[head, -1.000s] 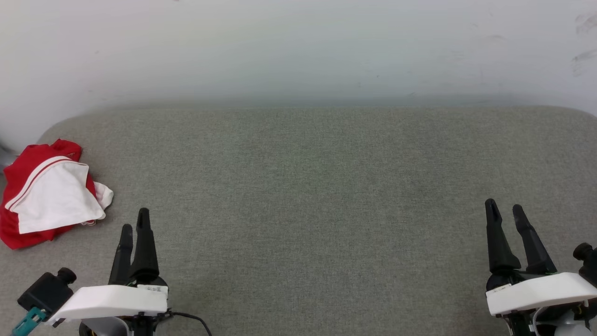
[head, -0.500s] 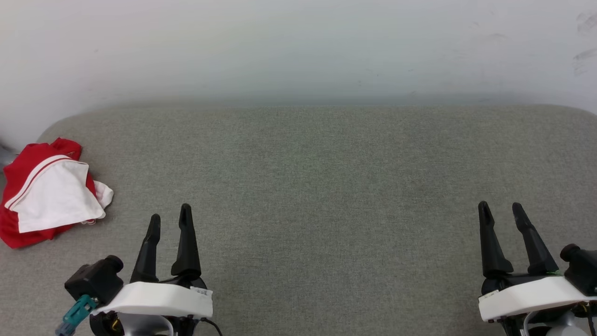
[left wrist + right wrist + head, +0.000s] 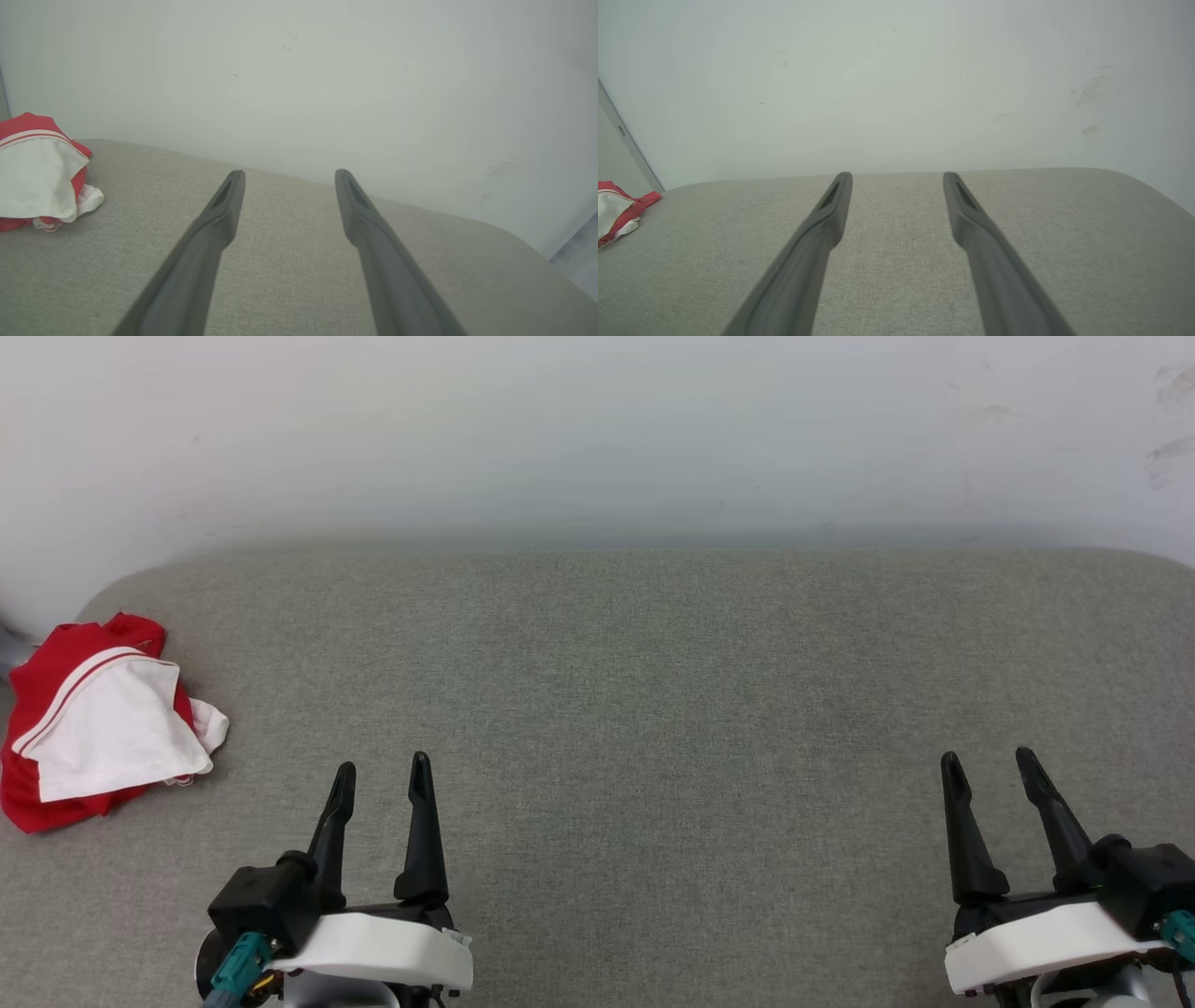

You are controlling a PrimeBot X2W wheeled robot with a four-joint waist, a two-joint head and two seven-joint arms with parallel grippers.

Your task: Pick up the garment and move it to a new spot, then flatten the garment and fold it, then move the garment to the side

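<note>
Nothing was in hand. The left claw (image 3: 383,763) and the right claw (image 3: 988,756) both stood released, fingers spread with only bare upholstery between them, over the near part of the grey cushion (image 3: 653,691). The red and white T-shirt (image 3: 93,728) lay well off to the left of the left claw and a little beyond its fingertips, at the cushion's left edge. It was a compact but loose bundle, a white sleeve panel on top of the red body with a line of striped trim showing. Lying off to the side with both claws empty, it suggested the final set-aside step was done, though the fold looked rough. An untouched start could not be ruled out. Both arms were low and parallel, well apart, fingers pointing away toward the pale wall (image 3: 597,429) beyond the cushion.
</note>
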